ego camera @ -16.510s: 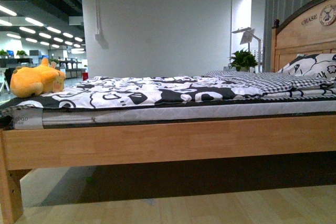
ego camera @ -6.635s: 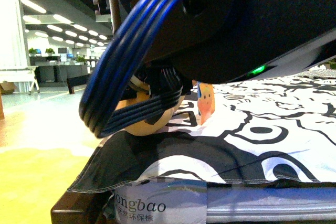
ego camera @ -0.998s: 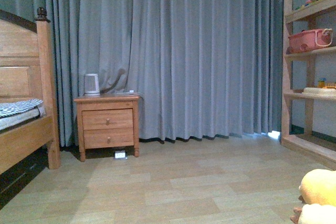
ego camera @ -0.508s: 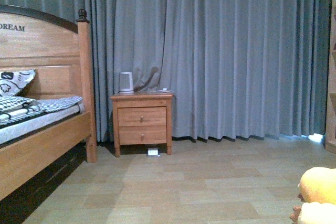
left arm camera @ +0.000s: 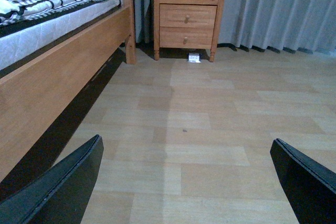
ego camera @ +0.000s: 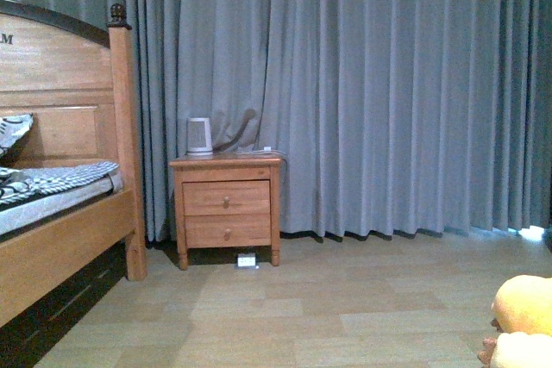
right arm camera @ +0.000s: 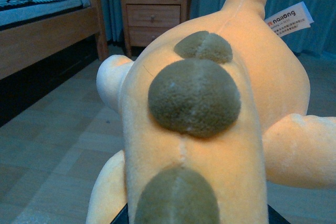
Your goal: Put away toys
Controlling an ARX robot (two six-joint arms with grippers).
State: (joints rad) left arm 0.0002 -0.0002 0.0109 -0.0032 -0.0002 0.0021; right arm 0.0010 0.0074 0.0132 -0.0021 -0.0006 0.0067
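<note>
**Plush toy** (right arm camera: 199, 103): orange-yellow with olive back patches and a sewn tag. It fills the right wrist view, clear of the floor (left arm camera: 210, 124), and shows in the front view's lower right corner.

**Right gripper** (right arm camera: 197, 219): only dark slivers show beneath the toy. You cannot see the jaws, but the raised toy suggests they are pinching it.

**Left gripper** (left arm camera: 186, 145): spread wide, empty, low over the floor.

**Change noted:** over the last second the front view has moved slightly forward.
- The shelving at the right has gone.
- Less of the bed (ego camera: 60, 230) shows.
- The nightstand (ego camera: 226, 208), with its white speaker-like device, looms slightly larger.
- The toy keeps its corner.

**Judgement:** you are carrying, not yet placing, and you still face the nightstand and curtain.

**Clearance:** open floor runs ahead and right to the curtain (ego camera: 371, 84). The bed rail lies close on the left arm's side, and the nightstand stands beyond it.
</note>
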